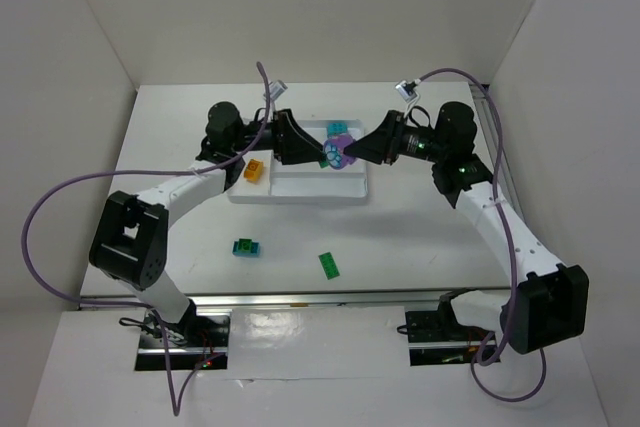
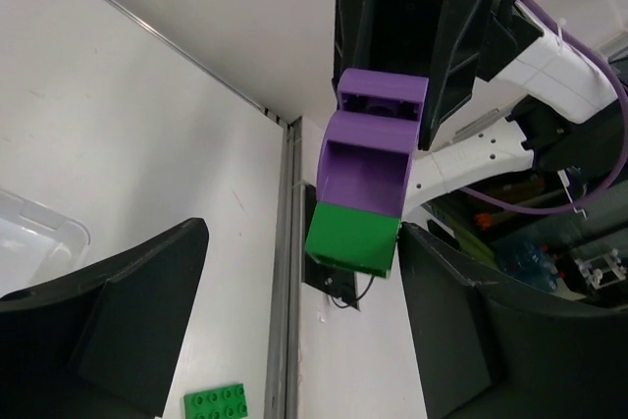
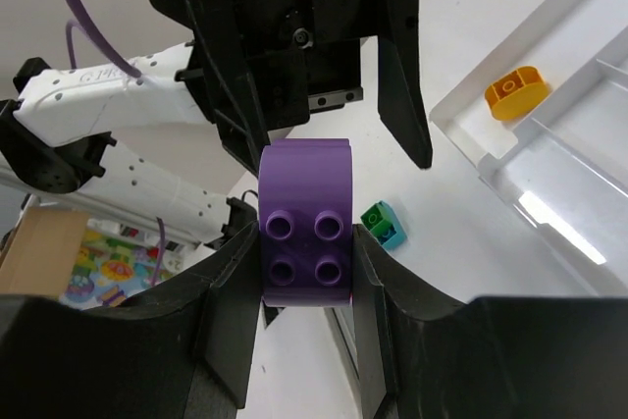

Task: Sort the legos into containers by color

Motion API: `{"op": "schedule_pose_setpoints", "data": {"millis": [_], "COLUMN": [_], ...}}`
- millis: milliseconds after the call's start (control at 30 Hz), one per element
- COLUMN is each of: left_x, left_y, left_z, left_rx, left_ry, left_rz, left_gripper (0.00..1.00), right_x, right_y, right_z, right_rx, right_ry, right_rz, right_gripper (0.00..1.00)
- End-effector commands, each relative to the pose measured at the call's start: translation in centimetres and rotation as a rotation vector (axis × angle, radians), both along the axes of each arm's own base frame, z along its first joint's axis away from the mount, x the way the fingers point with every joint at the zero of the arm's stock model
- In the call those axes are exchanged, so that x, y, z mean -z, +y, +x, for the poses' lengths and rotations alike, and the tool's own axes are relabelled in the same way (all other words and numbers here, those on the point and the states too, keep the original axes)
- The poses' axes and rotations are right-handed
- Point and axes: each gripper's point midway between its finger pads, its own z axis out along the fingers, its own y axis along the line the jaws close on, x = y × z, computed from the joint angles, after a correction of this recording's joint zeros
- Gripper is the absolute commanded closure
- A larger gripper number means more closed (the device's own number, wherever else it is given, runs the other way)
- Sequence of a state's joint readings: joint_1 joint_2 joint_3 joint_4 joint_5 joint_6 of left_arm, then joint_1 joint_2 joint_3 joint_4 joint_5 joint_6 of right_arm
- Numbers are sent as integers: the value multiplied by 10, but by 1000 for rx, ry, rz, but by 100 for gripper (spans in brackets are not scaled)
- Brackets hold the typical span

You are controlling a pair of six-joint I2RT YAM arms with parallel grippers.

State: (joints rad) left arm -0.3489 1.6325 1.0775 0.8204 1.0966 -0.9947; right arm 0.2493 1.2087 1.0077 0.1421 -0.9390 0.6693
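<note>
A purple brick (image 1: pixel 342 150) with a green brick (image 1: pixel 329 157) stuck to it hangs above the white tray (image 1: pixel 300 192). My right gripper (image 1: pixel 354 151) is shut on the purple brick (image 3: pixel 304 223). My left gripper (image 1: pixel 316 154) faces it, open. In the left wrist view the green brick (image 2: pixel 351 237) sits between my spread fingers (image 2: pixel 147 321), close to the right one, with the purple brick (image 2: pixel 368 169) above it. An orange brick (image 1: pixel 254 171) lies in the tray's left section. A teal brick (image 1: pixel 338 127) lies at the tray's far side.
A teal and green stack (image 1: pixel 245 247) and a flat green brick (image 1: pixel 328 265) lie on the table in front of the tray. The stack (image 3: pixel 381 225) and the orange brick (image 3: pixel 515 93) also show in the right wrist view. White walls enclose the table.
</note>
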Motion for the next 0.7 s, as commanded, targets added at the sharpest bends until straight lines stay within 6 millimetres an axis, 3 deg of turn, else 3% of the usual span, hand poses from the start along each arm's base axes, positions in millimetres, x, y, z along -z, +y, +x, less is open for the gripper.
{"op": "schedule_pose_setpoints", "data": {"millis": [0, 200, 300, 367, 467, 500, 533, 667], "left_x": [-31, -43, -44, -46, -44, -45, -46, -41], "left_y": [-8, -11, -10, -10, -10, -10, -10, -11], "left_z": [-15, -22, -25, -26, -27, -28, -28, -27], "left_rx": [54, 88, 100, 100, 120, 128, 138, 145], "left_ry": [-162, -163, -170, -180, -187, -176, -196, -183], "left_rz": [-35, -79, -87, -91, -75, -68, -61, -40], "left_gripper": [10, 13, 23, 38, 70, 91, 100, 100], "right_x": [-20, -12, -9, -6, -3, -3, -1, -4], "right_y": [9, 22, 26, 28, 27, 26, 26, 20], "right_z": [-3, -4, -5, -5, -4, -2, -2, 4], "right_rx": [-37, -57, -66, -63, -53, -41, -41, 11], "right_ry": [-77, -67, -58, -57, -49, -49, -48, -52], "right_rz": [20, 0, -3, -11, -21, -22, -28, -25], "right_gripper": [78, 78, 78, 78, 78, 79, 79, 85]}}
